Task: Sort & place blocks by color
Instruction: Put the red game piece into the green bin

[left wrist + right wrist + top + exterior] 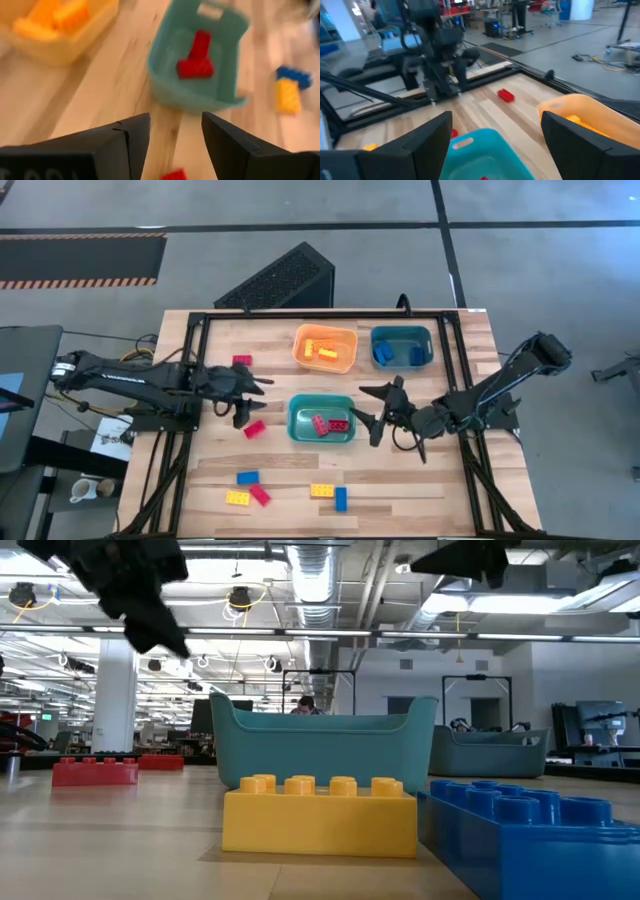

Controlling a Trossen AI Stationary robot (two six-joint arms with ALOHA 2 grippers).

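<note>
Small studded blocks lie flat on the wooden table. One red block [254, 429] sits just below my left gripper [250, 402], which is open and empty above the table's left part. It shows at the picture's edge between the fingers in the left wrist view [175, 175]. Another red block [242, 361] lies farther back. My right gripper [368, 415] hovers open and empty beside the right wall of the middle teal bin [296, 420]. That bin holds red blocks [196, 62]. Several blue, yellow and red blocks [247, 477] lie near the front edge.
An orange bin [300, 340] with yellow blocks and a second teal bin [402, 332] with blue blocks stand at the back. A black frame [190, 330] borders the table. A yellow block [320, 815] and a blue block [530, 830] lie near the front edge.
</note>
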